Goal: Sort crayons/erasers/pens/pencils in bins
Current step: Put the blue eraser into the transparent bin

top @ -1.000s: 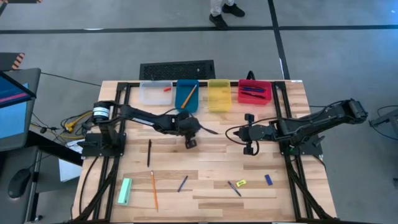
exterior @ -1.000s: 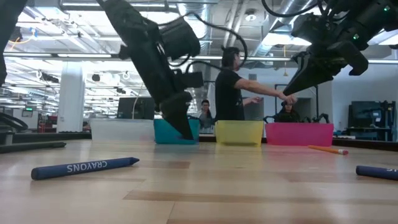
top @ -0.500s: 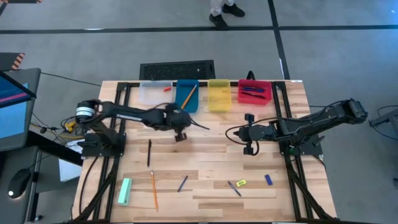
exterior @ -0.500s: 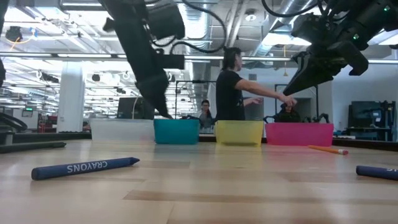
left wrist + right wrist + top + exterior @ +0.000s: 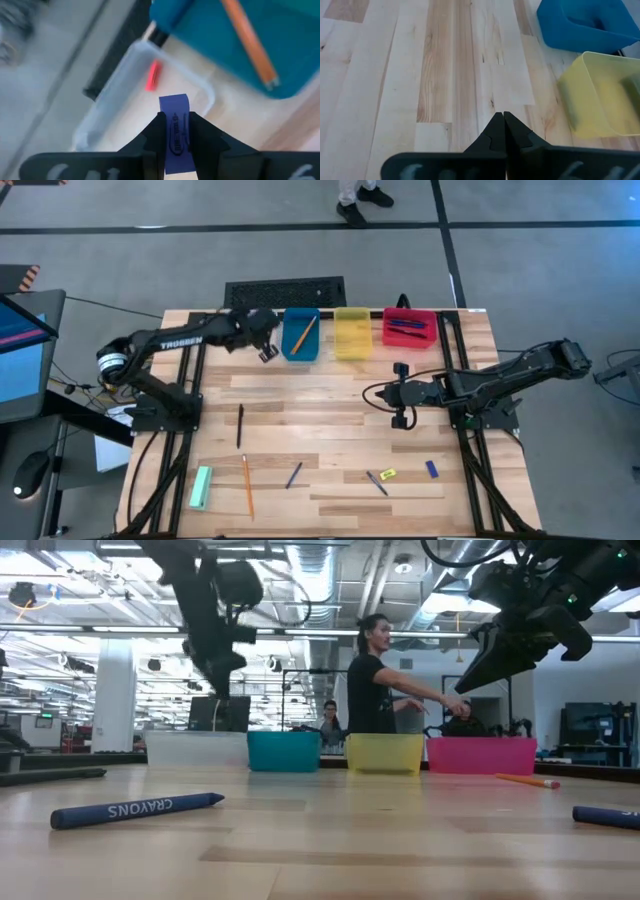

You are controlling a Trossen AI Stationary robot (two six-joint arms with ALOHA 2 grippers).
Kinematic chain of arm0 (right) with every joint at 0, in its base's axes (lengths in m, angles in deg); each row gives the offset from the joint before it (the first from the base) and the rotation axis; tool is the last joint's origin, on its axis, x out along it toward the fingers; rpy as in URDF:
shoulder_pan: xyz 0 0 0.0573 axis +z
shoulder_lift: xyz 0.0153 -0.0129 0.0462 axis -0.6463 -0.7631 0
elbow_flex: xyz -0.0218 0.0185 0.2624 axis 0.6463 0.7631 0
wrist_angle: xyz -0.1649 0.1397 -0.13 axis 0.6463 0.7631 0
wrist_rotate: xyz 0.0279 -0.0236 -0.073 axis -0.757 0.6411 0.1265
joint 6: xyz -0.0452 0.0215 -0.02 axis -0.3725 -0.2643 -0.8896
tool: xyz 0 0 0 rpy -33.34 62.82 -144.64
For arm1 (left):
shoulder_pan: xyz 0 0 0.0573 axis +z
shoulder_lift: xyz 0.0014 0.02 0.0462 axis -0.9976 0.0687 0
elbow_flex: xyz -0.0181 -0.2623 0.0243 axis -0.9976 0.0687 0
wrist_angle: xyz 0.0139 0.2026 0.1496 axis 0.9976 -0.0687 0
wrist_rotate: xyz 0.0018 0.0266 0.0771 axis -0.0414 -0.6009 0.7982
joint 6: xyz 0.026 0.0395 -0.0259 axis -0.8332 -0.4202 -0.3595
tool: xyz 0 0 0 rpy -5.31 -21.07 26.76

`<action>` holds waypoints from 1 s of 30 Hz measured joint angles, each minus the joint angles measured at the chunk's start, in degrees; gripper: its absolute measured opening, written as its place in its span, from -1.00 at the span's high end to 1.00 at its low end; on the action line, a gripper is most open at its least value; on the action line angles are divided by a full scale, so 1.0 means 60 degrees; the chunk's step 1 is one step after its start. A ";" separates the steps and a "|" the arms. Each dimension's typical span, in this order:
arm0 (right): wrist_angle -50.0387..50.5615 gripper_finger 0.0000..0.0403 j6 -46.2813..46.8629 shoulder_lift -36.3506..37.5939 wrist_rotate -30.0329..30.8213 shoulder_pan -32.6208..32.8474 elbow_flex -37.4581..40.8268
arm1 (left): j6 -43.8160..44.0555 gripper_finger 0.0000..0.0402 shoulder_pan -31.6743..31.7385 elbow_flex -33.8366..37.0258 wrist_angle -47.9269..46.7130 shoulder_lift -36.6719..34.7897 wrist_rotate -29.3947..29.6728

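A moment ago my left gripper (image 5: 266, 352) was low over the middle of the wooden table (image 5: 330, 430); now I have swung it back and up to the row of tubs, and it hangs by the clear plastic bin (image 5: 249, 329), next to the blue plastic bin (image 5: 301, 335). My fingers are pinched on a little blue block eraser (image 5: 175, 131). That means the pick-up part is done, and I think the next thing is to let it drop in the clear tub, where a small orange-red eraser (image 5: 153, 76) already lies. The wrist view shows me the blue eraser squeezed between my fingers; from above it is too small to see. The view from above shows what is left on the table, including a long orange pencil (image 5: 246, 485), a thin black pen (image 5: 240, 425) and another tiny blue eraser (image 5: 432, 469). My right gripper (image 5: 397, 393) waits over the table in front of the yellow plastic bin (image 5: 352, 333), fingers pressed together and holding nothing
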 joint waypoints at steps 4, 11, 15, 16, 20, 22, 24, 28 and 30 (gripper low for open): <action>-0.0008 0.99 0.0009 0.0000 0.0000 0.0007 0.0000 | -0.0532 0.73 0.1267 0.0002 0.0052 0.0542 -0.1087; -0.0008 0.99 0.0012 0.0000 0.0001 0.0011 0.0000 | -0.1311 0.73 0.2736 0.0000 0.0846 0.1792 -0.2041; -0.0008 0.99 0.0016 0.0000 0.0003 0.0011 0.0000 | -0.1569 0.73 0.3142 0.0000 0.1402 0.2217 -0.2205; -0.0008 0.99 0.0016 0.0000 -0.0001 0.0010 0.0000 | -0.1632 0.73 0.3233 0.0000 0.1524 0.2270 -0.2258; -0.0008 0.99 0.0016 0.0000 0.0003 0.0011 0.0000 | -0.1705 0.73 0.3547 0.0000 0.1626 0.2437 -0.2746; -0.0012 0.99 0.0016 0.0000 0.0003 0.0011 0.0000 | -0.1701 0.73 0.3618 0.0000 0.1733 0.2426 -0.2752; -0.0016 0.99 0.0017 0.0000 0.0003 0.0016 0.0000 | -0.1701 0.73 0.3699 0.0000 0.1730 0.2426 -0.2759; -0.0012 0.99 0.0035 0.0000 0.0003 0.0042 0.0000 | -0.1814 0.73 0.3776 0.0000 0.1777 0.2502 -0.2765; -0.0012 0.99 0.0039 0.0000 0.0003 0.0060 0.0000 | -0.1840 0.73 0.3795 0.0000 0.1777 0.2618 -0.2884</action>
